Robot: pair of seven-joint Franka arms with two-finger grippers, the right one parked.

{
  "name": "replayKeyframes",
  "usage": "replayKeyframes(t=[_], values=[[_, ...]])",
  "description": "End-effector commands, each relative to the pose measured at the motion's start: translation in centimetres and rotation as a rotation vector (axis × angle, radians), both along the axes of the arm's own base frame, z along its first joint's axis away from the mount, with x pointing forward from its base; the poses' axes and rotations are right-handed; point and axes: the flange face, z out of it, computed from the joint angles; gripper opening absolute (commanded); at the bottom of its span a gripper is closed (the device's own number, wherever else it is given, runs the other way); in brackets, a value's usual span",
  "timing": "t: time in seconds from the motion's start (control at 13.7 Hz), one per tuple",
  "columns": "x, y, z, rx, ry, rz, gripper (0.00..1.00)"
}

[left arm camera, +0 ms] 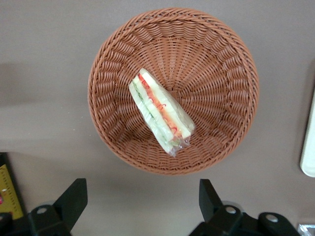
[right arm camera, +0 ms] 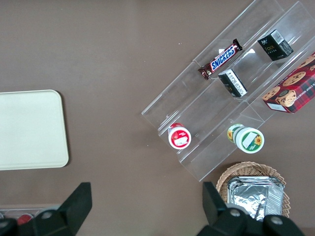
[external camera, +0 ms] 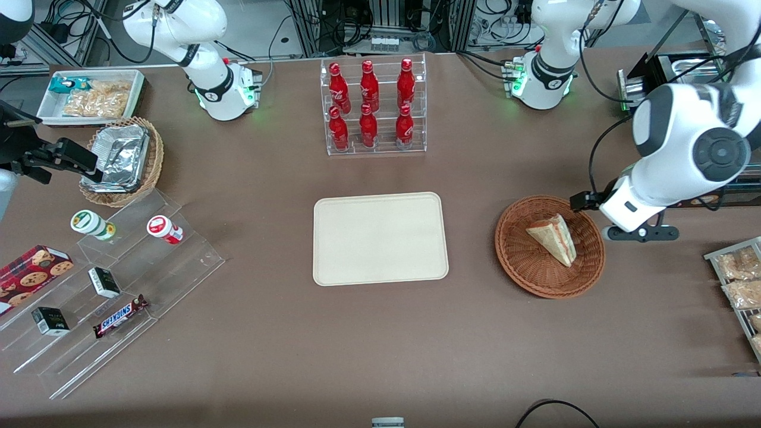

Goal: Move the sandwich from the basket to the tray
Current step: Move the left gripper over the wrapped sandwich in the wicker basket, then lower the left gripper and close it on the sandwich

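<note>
Sandwich [left arm camera: 160, 111] lies in the basket [left arm camera: 216, 59], wrapped, filling edge up. Claw [left arm camera: 142, 204] hangs above the basket's rim, fingers [left arm camera: 74, 199] spread wide, holding nothing. Tray [external camera: 380, 238] sits bare nearby on the tabletop [external camera: 380, 345].

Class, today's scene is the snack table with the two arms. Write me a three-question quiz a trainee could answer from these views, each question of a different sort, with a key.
1. True or false: the sandwich already lies on the tray.
2. Multiple choice: the gripper is A) shut on the sandwich, B) open, above the table beside the basket, C) resting on the tray.
3. Fill in: the clear rack farther from the front camera than the tray holds ___ red bottles.

Key: 1 false, it lies in the basket. 2 B. 3 six.
</note>
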Motion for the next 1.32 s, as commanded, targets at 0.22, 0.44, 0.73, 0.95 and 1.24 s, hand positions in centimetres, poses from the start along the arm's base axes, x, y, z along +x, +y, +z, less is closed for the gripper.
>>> replayKeyframes(t=[0.22, 0.44, 0.73, 0.95, 1.24], values=[[-2.9, -1.9, -5.3, 0.017, -0.114, 0.242, 1.00], [-4.0, -2.2, -7.6, 0.025, -0.157, 0.461, 1.00], [-3.9, -2.2, -9.4, 0.044, -0.149, 0.656, 1.00], [-3.6, -2.0, -11.3, 0.060, -0.134, 0.783, 1.00], [-3.3, -1.9, -14.2, 0.048, -0.108, 0.820, 1.00]])
